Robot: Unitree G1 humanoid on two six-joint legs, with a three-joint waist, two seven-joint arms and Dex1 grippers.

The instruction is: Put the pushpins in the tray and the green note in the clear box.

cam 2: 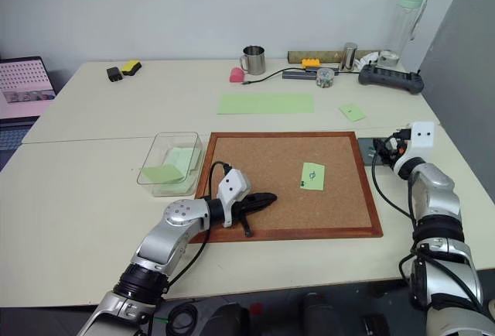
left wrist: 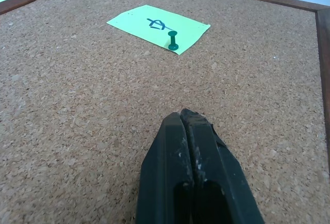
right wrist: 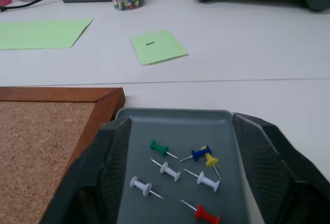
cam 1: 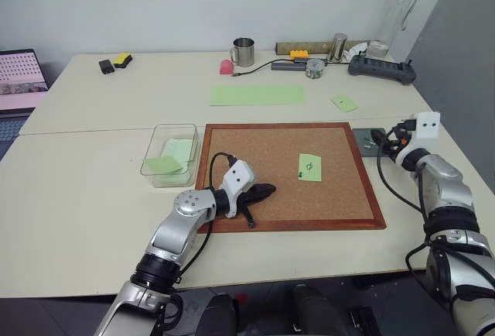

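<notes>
The cork board lies in the middle of the table, with the clear box just off its left edge and the grey tray just off its right edge. The left gripper rests low over the board's near-left part with its two black fingers pressed together on nothing, pointing toward the green note, which is still on the board, right of centre. One green pushpin stands in that note just beside its drawn mark. The right gripper hovers at the tray with its fingers spread wide on either side, holding nothing. The step in hand looks like dropping pins off at the tray; by my reading the last pin and the note remain to be dealt with. The next move likely calls for pinching that small pin head and pulling it out without tearing or dragging the paper, then lifting the freed note across to the box. The tray holds seven pins: a green one, a blue and a yellow lying crossed, three white ones and a red one. The box holds light-green paper, seemingly more than one piece.
</notes>
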